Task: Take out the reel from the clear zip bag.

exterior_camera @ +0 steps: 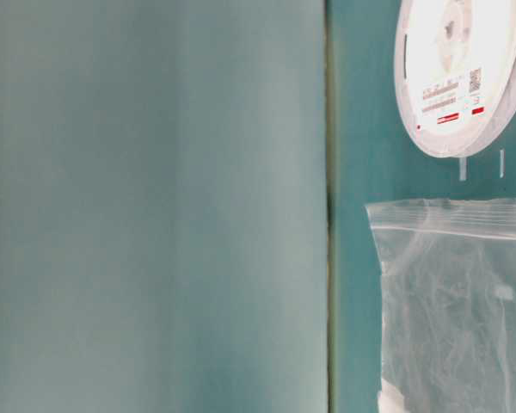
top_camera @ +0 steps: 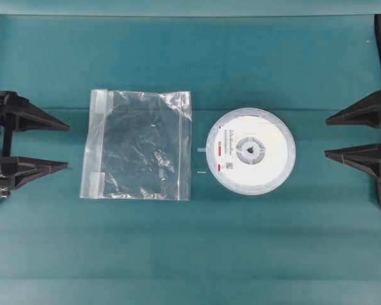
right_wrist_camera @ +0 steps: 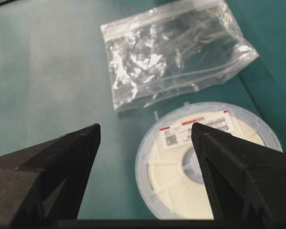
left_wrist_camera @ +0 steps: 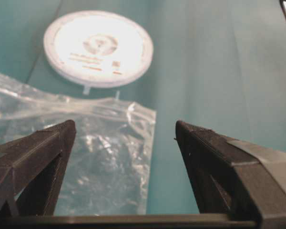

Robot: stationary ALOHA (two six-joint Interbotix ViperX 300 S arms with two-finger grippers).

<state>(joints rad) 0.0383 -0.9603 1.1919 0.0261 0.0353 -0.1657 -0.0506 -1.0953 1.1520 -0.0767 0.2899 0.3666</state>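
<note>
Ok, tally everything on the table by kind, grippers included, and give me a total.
Reel: 1, lying flat outside the bag
Clear zip bag: 1, lying flat beside the reel
Grippers: 2, the left gripper and the right gripper, both open and holding nothing
Total: 4

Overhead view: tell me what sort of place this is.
Probably a robot lab workbench: a teal mat covers the table, two black grippers face in from either side, and only a reel and zip bag lie staged.
</note>
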